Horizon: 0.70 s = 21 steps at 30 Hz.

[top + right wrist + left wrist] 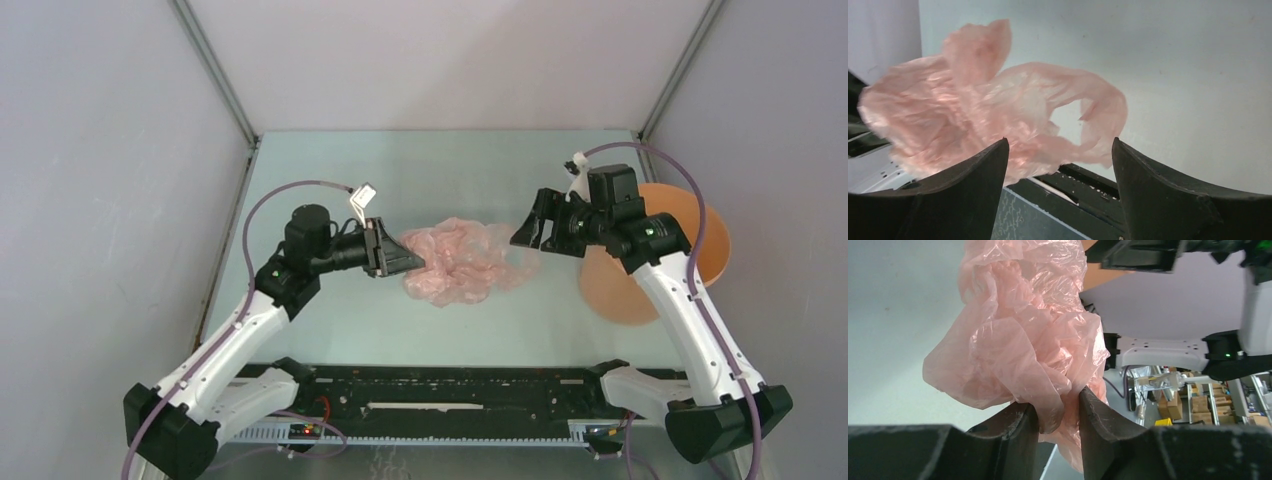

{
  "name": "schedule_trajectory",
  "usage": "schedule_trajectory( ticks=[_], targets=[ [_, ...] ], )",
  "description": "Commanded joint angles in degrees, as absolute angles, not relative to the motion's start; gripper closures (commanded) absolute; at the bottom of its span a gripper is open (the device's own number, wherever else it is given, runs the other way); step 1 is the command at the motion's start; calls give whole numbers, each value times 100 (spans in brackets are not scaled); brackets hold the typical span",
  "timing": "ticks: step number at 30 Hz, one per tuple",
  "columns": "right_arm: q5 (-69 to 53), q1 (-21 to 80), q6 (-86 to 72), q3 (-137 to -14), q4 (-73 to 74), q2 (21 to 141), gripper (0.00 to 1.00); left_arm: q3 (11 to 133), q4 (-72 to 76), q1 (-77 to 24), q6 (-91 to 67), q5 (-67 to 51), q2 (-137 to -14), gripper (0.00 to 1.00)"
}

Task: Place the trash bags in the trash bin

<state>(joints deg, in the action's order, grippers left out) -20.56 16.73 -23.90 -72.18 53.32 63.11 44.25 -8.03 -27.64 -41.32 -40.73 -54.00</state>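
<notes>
The crumpled pale-pink trash bag (460, 262) hangs in the middle of the table. My left gripper (415, 265) is shut on its left edge. In the left wrist view a fold of the bag (1018, 330) is pinched in the left gripper (1058, 410). My right gripper (525, 235) is open and empty just right of the bag. In the right wrist view the bag (963, 115) lies beyond the right gripper (1060, 150), not between the jaws. The orange-tan trash bin (705, 235) sits at the right, tilted, partly hidden behind my right arm. A sliver of the bin (1098, 277) shows in the left wrist view.
Grey walls enclose the pale table (400, 180) on the left, back and right. A black rail (450, 385) runs along the near edge between the arm bases.
</notes>
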Motion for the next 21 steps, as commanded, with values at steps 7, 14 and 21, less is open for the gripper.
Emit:
schedule_trajectory(
  ticks=[7,14,21],
  targets=[
    [-1829,1771,-2505,-6439,4685,6154,19,4501,-348,-2812,-4641,-4375,-4931,62],
    [-2684,1729,-2858,-5938,3408,5710,57,4390,-263,-2812,-4770,-4364,-4778,60],
    [-2417,1587,-3034,-5941,2663,4518,100,4814,-2306,-2812,-3915,-2229,-4720,36]
  ],
)
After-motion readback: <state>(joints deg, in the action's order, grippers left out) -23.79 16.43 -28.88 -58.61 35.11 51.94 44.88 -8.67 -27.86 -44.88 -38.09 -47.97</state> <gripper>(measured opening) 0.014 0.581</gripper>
